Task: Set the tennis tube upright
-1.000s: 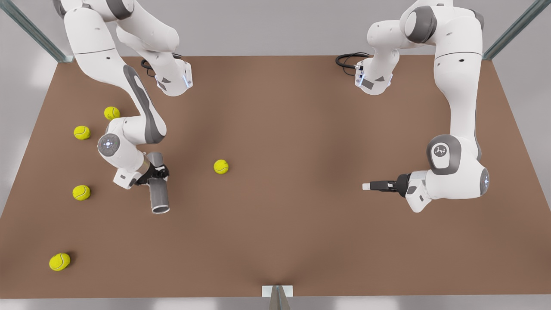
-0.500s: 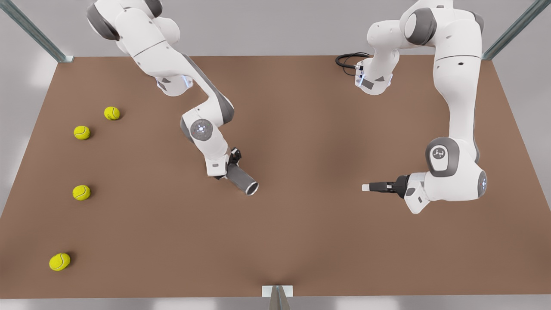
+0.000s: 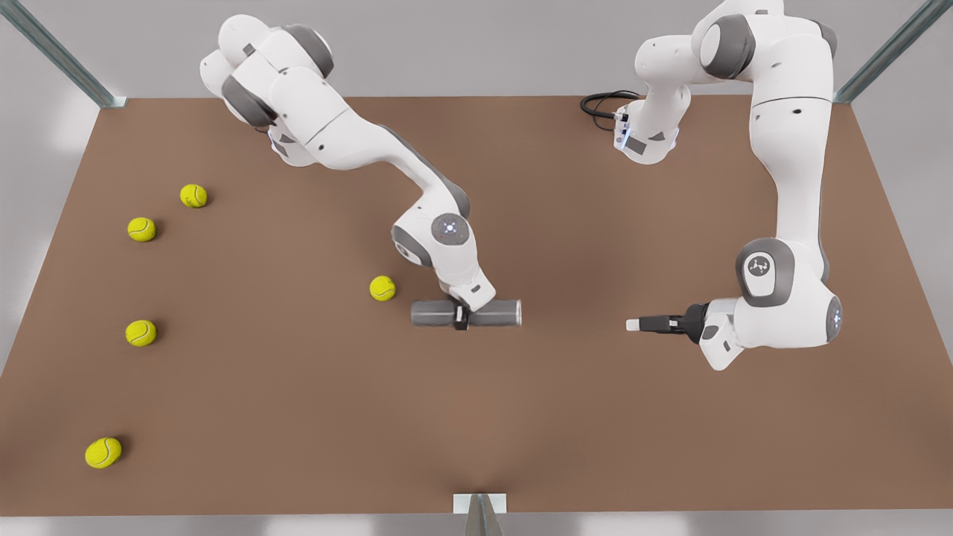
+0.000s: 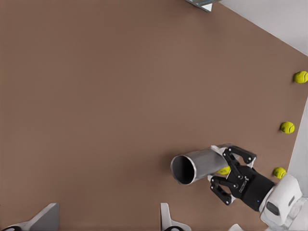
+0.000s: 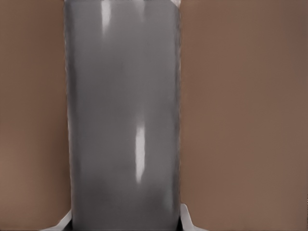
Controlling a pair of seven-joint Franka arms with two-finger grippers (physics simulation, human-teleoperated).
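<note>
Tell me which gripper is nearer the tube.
Right. The right gripper is shut on the tube around its middle, holding it horizontal. The left gripper waits apart, beyond the tube's open end toward the front view's right.

Tennis tube (image 3: pixel 466 313) is plain dark grey with shiny lighter streaks and a paler metallic rim. Tennis balls (image 3: pixel 382 288) are yellow-green with pale seams. Table (image 3: pixel 521 417) is flat brown. Arms (image 3: pixel 791 149) are white with grey joints, black grippers.
</note>
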